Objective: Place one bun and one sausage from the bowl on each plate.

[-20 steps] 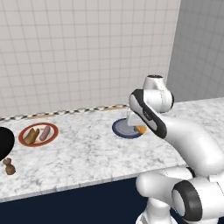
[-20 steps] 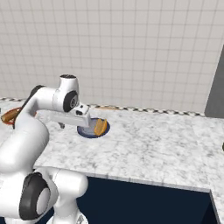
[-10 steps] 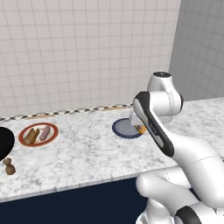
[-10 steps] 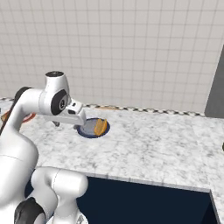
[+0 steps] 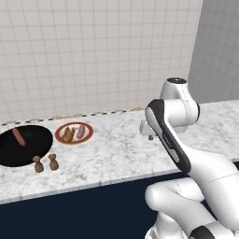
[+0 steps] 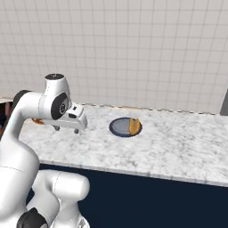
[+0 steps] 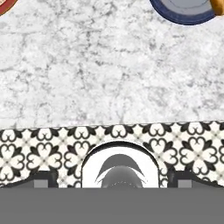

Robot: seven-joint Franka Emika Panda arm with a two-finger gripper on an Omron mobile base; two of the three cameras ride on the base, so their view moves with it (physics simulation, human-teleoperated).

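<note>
1. the gripper (image 6: 66,129) hangs over bare counter (image 6: 178,138), fingers apart and empty.
2. one sausage (image 5: 18,137) lies in the black bowl (image 5: 32,149), well off to the arm's left (past the red-rimmed plate (image 5: 58,136)).
3. the dark blue plate (image 6: 119,128) holds only a bun (image 6: 133,125).

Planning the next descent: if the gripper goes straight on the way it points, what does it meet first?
Most likely the bare marble counter, between the dark blue plate and the red-rimmed plate. Nothing lies in that line; depth is hard to judge.
</note>
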